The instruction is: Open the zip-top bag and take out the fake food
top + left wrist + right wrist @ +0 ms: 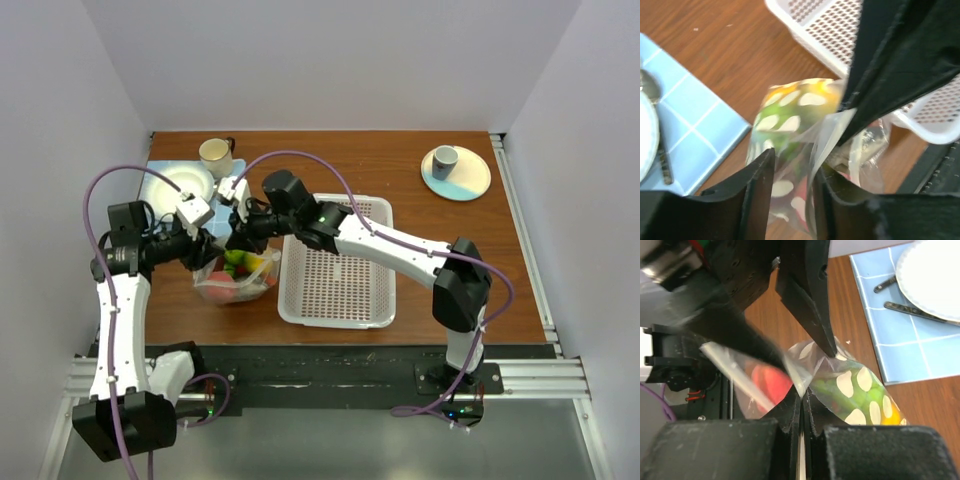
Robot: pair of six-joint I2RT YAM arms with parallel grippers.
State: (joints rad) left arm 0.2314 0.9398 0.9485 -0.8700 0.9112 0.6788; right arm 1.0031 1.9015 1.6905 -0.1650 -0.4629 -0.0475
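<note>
The zip-top bag [236,282] is held up left of the basket, its top pulled upward. It is clear with white oval dots [790,117]. Through the film I see the fake food: a red piece [771,381], a green piece [840,390] and a yellow one [892,415]. My right gripper [802,395] is shut, pinching a fold of the bag's top edge; it reaches in from the right [238,232]. My left gripper [792,172] straddles the bag's upper film with its jaws apart, film lying against the right finger [832,200]. It comes in from the left [212,248].
A white perforated basket [340,265] stands right of the bag, touching it. A blue tile mat [690,130] with a white plate [190,183], cutlery [910,310] and a cup [215,155] lies behind. A saucer with a cup [455,172] sits far right.
</note>
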